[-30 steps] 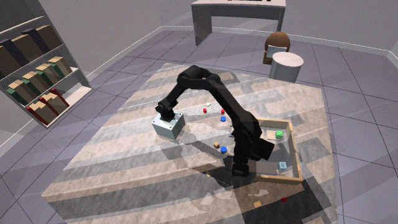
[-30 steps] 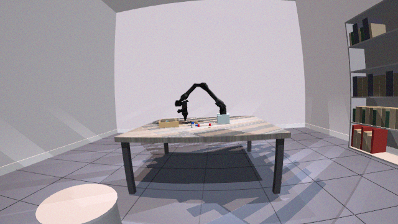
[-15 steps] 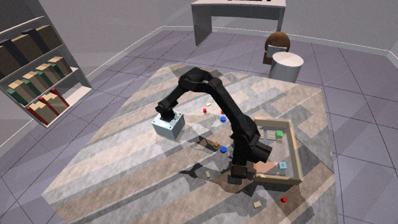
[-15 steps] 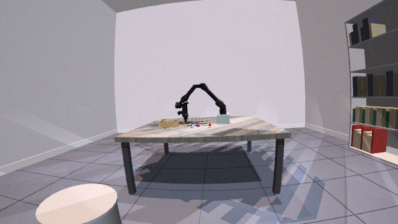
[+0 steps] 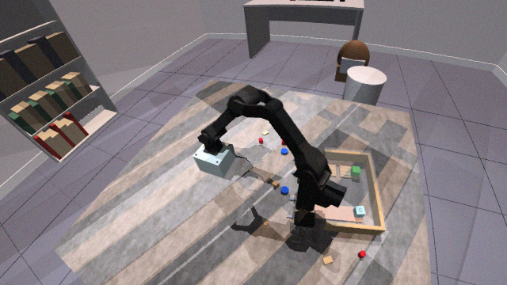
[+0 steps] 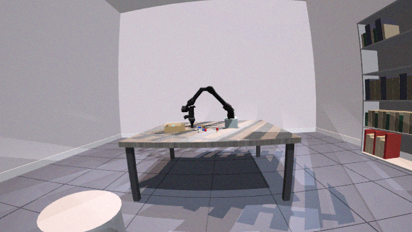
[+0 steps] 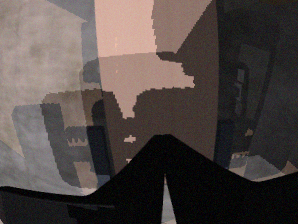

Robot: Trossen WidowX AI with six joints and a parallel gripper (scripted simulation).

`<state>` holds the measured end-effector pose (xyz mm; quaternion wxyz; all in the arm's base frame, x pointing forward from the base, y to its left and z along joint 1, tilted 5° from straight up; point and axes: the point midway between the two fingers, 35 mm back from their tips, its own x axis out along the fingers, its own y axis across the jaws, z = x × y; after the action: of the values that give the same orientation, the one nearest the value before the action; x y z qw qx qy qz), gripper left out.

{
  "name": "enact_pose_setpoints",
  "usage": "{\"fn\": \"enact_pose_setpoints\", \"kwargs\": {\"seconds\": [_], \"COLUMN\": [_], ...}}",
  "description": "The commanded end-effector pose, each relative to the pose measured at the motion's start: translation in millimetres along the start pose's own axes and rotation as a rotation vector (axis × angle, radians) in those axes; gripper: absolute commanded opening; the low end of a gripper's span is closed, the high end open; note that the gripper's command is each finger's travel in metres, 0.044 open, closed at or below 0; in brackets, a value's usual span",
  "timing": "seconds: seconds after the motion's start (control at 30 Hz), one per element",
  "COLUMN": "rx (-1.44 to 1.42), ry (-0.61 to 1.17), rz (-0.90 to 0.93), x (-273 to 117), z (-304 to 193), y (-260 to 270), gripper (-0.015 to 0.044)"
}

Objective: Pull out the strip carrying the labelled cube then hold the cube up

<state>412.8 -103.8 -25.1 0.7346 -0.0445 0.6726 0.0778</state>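
The labelled light-blue cube (image 5: 360, 210) sits on the far end of a pink strip (image 5: 337, 213) (image 7: 125, 30) inside the wooden frame. No break shows in the part of this strip in view; the rest is hidden by the arm. A green cube (image 5: 356, 171) sits at the end of a pale slatted strip (image 5: 345, 171), which shows a gap along it. My gripper (image 6: 192, 125) (image 7: 162, 142) is shut and empty, pointing down low over the pink strip, on the side away from the labelled cube. In the top view its fingertips are hard to make out. Whether they touch the strip cannot be told.
The wooden frame (image 5: 376, 190) (image 6: 174, 128) has raised walls around the strips' far ends. Blue discs (image 5: 284, 190) (image 5: 284, 151), red cylinders (image 5: 261, 140) (image 5: 362, 254) and small tan pieces (image 5: 327, 260) (image 5: 275, 184) lie outside it. Thin dark guides flank the pink strip.
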Motion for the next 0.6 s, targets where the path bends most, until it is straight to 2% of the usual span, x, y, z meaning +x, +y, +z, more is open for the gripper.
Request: {"fn": "enact_pose_setpoints", "kwargs": {"seconds": [0.0,0.57], "rx": [-0.006,-0.006], "ry": [0.001,0.001], "rz": [-0.003,-0.003], "x": [0.7,2.2], "z": [-0.1,-0.1], "y": [-0.6,-0.6], "gripper": [0.0000,0.0000]}}
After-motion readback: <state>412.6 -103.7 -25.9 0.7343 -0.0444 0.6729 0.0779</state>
